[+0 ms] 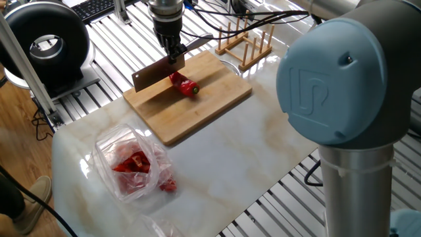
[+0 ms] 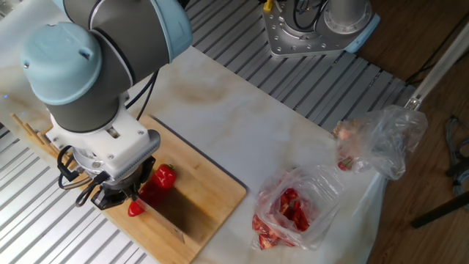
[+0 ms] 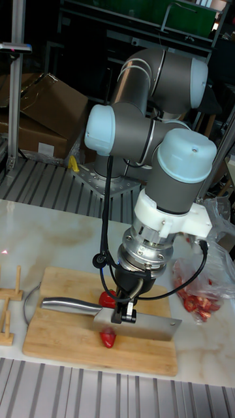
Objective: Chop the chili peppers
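The gripper is closed on a cleaver, which is being held level just above the cutting board. The chili pepper is lying near the board's centre, directly under the blade; its red tip is showing just in front of the blade in the tall fixed view. The chili is judged light, glossy and slippery, soft-walled, liable to roll under the edge. No hold on it is being taken; a cut across its body is advised. A plastic bag is lying off the board.
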Tool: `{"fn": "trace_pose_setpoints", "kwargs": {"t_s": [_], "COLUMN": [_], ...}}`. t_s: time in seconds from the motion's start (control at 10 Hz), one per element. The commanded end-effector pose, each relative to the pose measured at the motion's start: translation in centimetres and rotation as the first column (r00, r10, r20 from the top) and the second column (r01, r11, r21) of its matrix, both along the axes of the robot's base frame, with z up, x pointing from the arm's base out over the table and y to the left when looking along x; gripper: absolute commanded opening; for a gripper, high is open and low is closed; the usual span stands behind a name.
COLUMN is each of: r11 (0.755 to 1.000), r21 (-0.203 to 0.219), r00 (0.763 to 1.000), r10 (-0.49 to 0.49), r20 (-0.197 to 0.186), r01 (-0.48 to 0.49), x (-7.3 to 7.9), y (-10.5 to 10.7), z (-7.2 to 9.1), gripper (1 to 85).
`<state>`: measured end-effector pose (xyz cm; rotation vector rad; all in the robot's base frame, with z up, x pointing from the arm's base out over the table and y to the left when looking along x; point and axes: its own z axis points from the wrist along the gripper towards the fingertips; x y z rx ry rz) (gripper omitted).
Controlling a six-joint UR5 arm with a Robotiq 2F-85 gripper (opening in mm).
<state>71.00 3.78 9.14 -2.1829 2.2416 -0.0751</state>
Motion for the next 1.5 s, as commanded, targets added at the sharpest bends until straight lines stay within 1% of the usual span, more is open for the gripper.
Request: {"fn": "trace_pose_setpoints", "kwargs": {"t_s": [0.0, 0.4, 0.9, 1.2, 1.4], "r11": [1.000, 1.000, 1.000, 1.000, 1.000], "r21": [0.011, 0.010, 0.013, 0.010, 0.014], "r00": [1.000, 1.000, 1.000, 1.000, 1.000], "r10": [-0.007, -0.009, -0.012, -0.016, -0.018], "r20": [-0.001, 0.008, 0.014, 0.022, 0.025], "r01": [0.007, 0.009, 0.012, 0.016, 0.018], "x": [-0.10, -0.01, 0.14, 0.22, 0.28], "y": [0.05, -0.38, -0.34, -0.42, -0.37], "z": [0.08, -0.29, -0.33, -0.74, -0.75], "gripper": [1.3, 1.3, 1.3, 1.3, 1.3]}}
